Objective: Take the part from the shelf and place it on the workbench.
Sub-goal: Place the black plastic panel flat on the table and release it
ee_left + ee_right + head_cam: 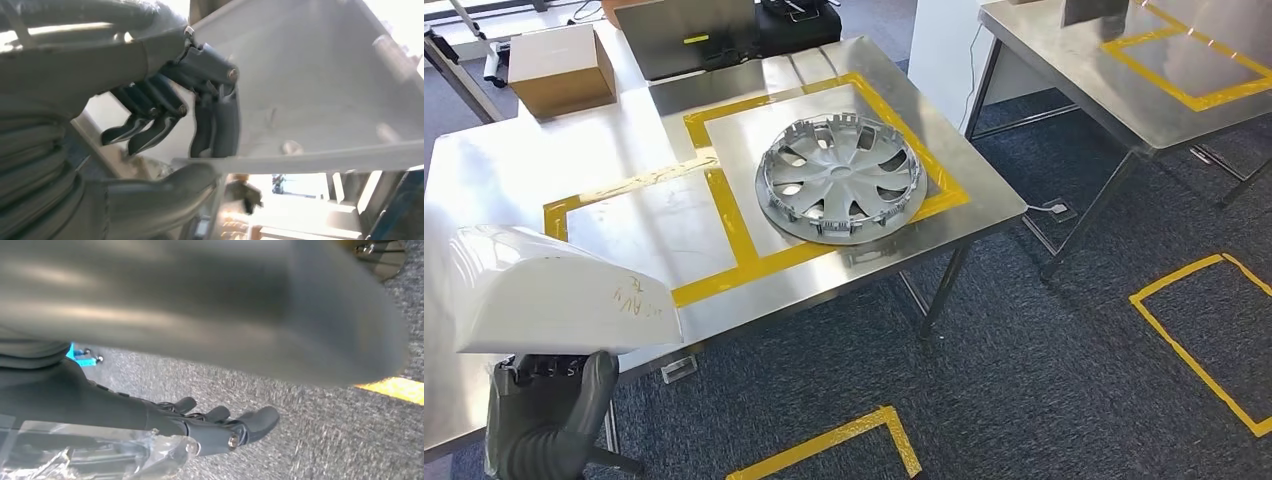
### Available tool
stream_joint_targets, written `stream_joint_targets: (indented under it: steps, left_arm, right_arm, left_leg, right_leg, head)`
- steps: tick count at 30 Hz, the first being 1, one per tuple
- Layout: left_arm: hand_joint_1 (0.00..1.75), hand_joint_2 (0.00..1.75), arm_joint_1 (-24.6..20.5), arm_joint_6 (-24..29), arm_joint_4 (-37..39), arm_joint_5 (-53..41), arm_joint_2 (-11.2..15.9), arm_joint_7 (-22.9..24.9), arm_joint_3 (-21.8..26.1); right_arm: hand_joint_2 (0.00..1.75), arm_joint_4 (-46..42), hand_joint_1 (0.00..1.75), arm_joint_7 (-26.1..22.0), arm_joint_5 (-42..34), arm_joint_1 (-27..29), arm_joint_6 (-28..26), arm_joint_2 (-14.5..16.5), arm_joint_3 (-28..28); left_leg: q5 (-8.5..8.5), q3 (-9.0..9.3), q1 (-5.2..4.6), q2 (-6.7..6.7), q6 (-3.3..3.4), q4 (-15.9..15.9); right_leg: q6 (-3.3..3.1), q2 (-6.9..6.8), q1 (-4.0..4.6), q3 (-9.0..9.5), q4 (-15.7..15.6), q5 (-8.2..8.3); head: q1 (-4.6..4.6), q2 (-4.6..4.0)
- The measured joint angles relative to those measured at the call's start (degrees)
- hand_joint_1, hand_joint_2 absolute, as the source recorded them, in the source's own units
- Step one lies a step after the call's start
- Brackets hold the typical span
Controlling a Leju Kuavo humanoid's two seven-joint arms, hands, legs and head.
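The part is a white moulded panel with handwriting on its near face. My left hand grips it from below, over the near left corner of the steel workbench. In the left wrist view the dark fingers press on the panel's inner face and the grey thumb lies under its edge. My right hand hangs by my side over the grey carpet, holding nothing, fingers loosely apart.
A silver wheel cover lies in the right yellow-taped square of the workbench. A cardboard box and a dark case stand at the back. A second steel table is at the right. Yellow tape marks the carpet.
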Motion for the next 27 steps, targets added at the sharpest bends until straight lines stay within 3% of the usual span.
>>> stream_joint_targets:
  steps: [2,4,7,8,9,11,12,13,14,17,27]
  left_arm:
    - [1.75,1.75,0.0,0.1,-0.1,0.0,0.0,0.0,0.0]
    - [1.75,1.75,0.0,0.1,-0.1,-0.1,0.0,0.0,0.0]
    - [1.75,1.75,0.0,0.1,-0.2,-0.1,0.0,0.0,0.0]
    - [1.75,1.75,0.0,0.1,-0.2,-0.1,0.0,0.0,0.0]
    - [1.75,1.75,0.0,0.1,-0.2,-0.1,0.0,0.0,0.0]
    - [1.75,1.75,0.0,0.2,-0.2,-0.1,0.1,0.0,0.0]
    - [1.75,1.75,0.0,0.2,-0.2,-0.1,0.1,0.0,0.0]
    - [1.75,1.75,0.0,0.3,-0.2,-0.1,0.1,0.1,0.0]
    - [1.75,1.75,0.0,0.4,-0.1,-0.1,0.1,0.1,0.0]
    - [1.75,1.75,0.0,0.8,-0.1,0.0,0.0,0.5,0.1]
    - [1.75,1.75,0.0,1.8,-0.1,0.0,0.1,0.7,1.3]
  right_arm:
    - [0.00,-0.1,0.00,0.0,0.0,0.0,0.0,0.0,0.0]
    - [0.00,-0.2,0.00,0.1,0.0,-0.1,0.0,0.0,0.0]
    - [0.00,-0.3,0.00,0.1,0.0,-0.1,0.0,0.0,0.0]
    - [0.00,-0.3,0.00,0.1,0.0,0.1,0.0,0.0,0.0]
    - [0.00,-0.3,0.00,0.1,0.0,0.2,0.0,0.0,0.0]
    - [0.00,-0.3,0.00,0.1,0.0,0.2,0.0,-0.1,0.0]
    - [0.00,-0.3,0.00,0.1,0.0,0.2,0.0,-0.1,0.0]
    - [0.00,-0.3,0.00,0.1,0.0,0.2,0.0,-0.1,0.0]
    - [0.00,-0.3,0.00,0.1,0.0,0.2,-0.1,-0.1,0.0]
    - [0.00,-0.3,0.00,0.3,0.0,0.2,-0.1,-0.1,0.0]
    - [0.00,-0.4,0.00,0.3,0.0,0.1,0.1,0.0,0.0]
  left_leg:
    - [-0.77,0.46,0.19,-0.09,0.73,-1.0]
    - [-1.04,1.06,0.54,-0.07,1.37,-1.5]
    - [-1.92,2.02,0.61,0.04,1.88,-1.6]
    - [-2.34,2.51,0.60,0.01,1.90,-1.6]
    - [-2.81,3.15,0.60,-0.04,1.87,-1.6]
    - [-3.90,4.77,0.59,-0.11,1.64,-1.6]
    - [-4.44,5.39,0.51,-0.12,1.39,-1.7]
    - [-4.89,5.82,0.47,-0.13,1.08,-1.7]
    - [-5.24,5.99,0.42,-0.13,0.77,-1.6]
    - [-5.39,5.89,0.39,-0.09,0.44,-1.5]
    - [-5.57,6.70,0.42,-0.07,-0.17,-3.0]
  right_leg:
    - [0.62,-0.17,0.02,-0.12,0.0,-0.36]
    - [1.20,-0.23,0.00,-1.61,2.9,-1.70]
    - [1.66,-0.22,-0.21,-9.03,14.4,-4.65]
    - [1.70,-0.22,-0.24,-11.12,16.7,-4.27]
    - [1.67,-0.22,-0.24,-12.18,16.9,-2.69]
    - [1.34,-0.22,-0.20,-11.35,11.3,2.98]
    - [1.11,-0.20,-0.07,-10.33,8.1,5.17]
    - [0.83,-0.17,0.07,-9.31,5.4,6.34]
    - [0.59,-0.14,0.19,-8.57,3.7,6.43]
    - [0.29,0.09,0.20,-7.84,2.4,5.26]
    - [-0.35,0.13,0.25,-7.70,2.4,4.70]
  head:
    - [0.10,0.00]
    - [0.44,0.00]
    - [0.87,0.00]
    - [0.96,0.00]
    - [1.03,0.00]
    - [1.15,0.00]
    - [1.10,0.00]
    - [1.04,0.00]
    - [0.96,0.00]
    - [0.85,0.00]
    - [0.84,0.00]
